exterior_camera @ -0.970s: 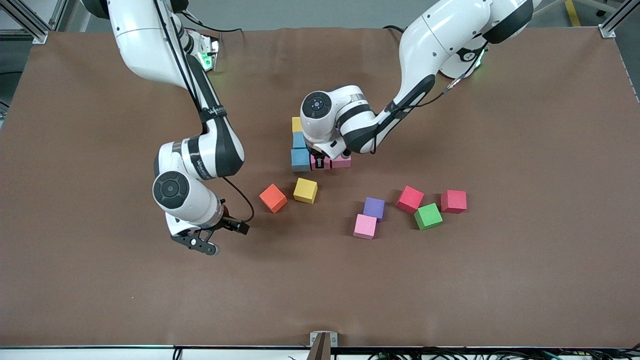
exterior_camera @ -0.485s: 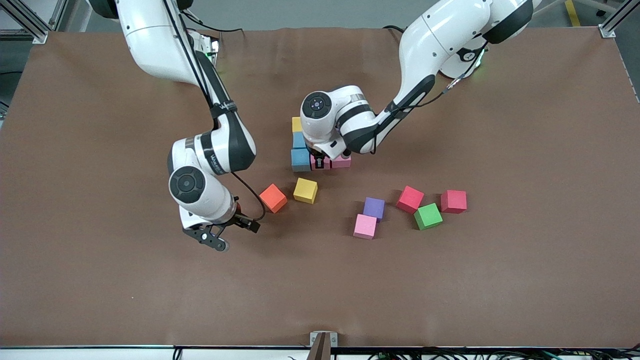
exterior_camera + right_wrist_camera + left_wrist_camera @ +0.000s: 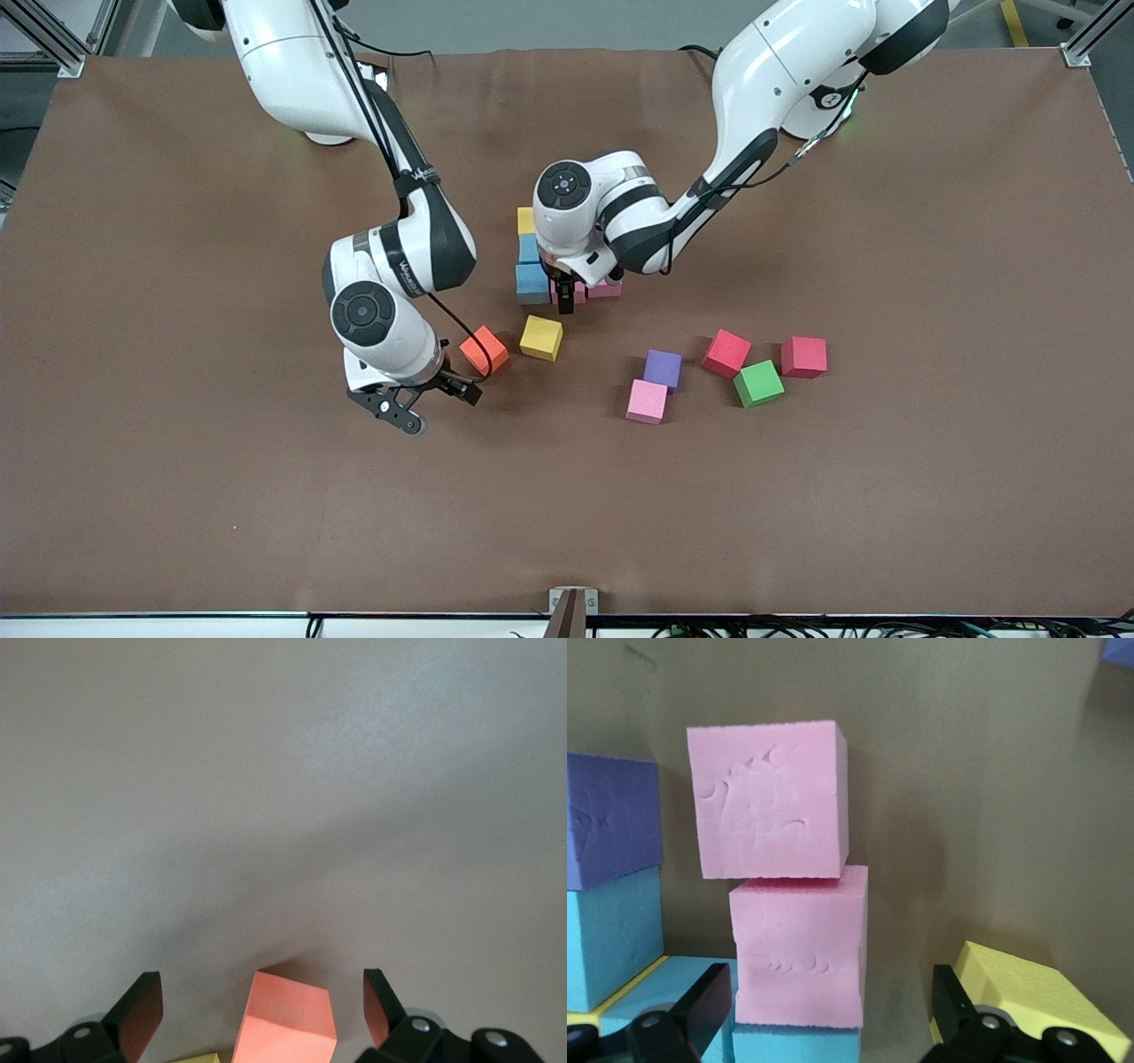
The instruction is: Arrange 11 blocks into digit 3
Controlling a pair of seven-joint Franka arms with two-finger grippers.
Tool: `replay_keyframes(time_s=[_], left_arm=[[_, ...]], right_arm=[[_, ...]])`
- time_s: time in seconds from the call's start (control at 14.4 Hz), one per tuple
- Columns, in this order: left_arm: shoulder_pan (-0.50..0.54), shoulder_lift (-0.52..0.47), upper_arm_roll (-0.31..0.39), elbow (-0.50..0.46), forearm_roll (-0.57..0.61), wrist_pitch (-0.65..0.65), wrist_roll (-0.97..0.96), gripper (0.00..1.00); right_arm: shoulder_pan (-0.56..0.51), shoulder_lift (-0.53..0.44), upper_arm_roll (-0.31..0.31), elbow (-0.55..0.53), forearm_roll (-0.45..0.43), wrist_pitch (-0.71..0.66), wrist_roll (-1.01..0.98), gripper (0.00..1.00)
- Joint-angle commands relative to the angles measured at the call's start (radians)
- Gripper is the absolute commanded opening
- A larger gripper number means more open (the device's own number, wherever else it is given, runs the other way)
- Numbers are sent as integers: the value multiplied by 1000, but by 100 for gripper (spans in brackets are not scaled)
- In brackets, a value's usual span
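The started digit 3 is a cluster of blocks at mid-table: yellow, light blue, darker blue and two pink. My left gripper stands open over it. In the left wrist view its fingers straddle a pink block without clamping it, and the second pink block lies just past it. My right gripper is open beside the orange block; that block shows between its fingers. Loose blocks: yellow, purple, pink, two red.
A green cube sits between the two red blocks, the second red toward the left arm's end. The brown table is bare nearer the front camera.
My left gripper has opened and let go of the pink block in the cluster. My right arm has swung toward the orange block, gripper still open.
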Motion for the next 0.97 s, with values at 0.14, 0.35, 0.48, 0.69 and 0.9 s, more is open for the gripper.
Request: replay_keyframes(time_s=[0.14, 0.35, 0.48, 0.69, 0.9], left_arm=[[36, -144, -33, -76, -67, -71, -27, 100], [90, -199, -33, -81, -98, -123, 93, 100], [151, -224, -33, -81, -98, -147, 180, 100], [262, -257, -33, -82, -98, -198, 353, 100], [354, -261, -33, -92, -96, -203, 496, 100]], right_arm=[[43, -12, 0, -9, 8, 5, 68, 100], [54, -7, 0, -15, -10, 21, 62, 100], [54, -10, 0, -62, -12, 32, 76, 100], [88, -16, -2, -185, -6, 156, 189, 100], [120, -16, -3, -240, -6, 207, 252, 100]])
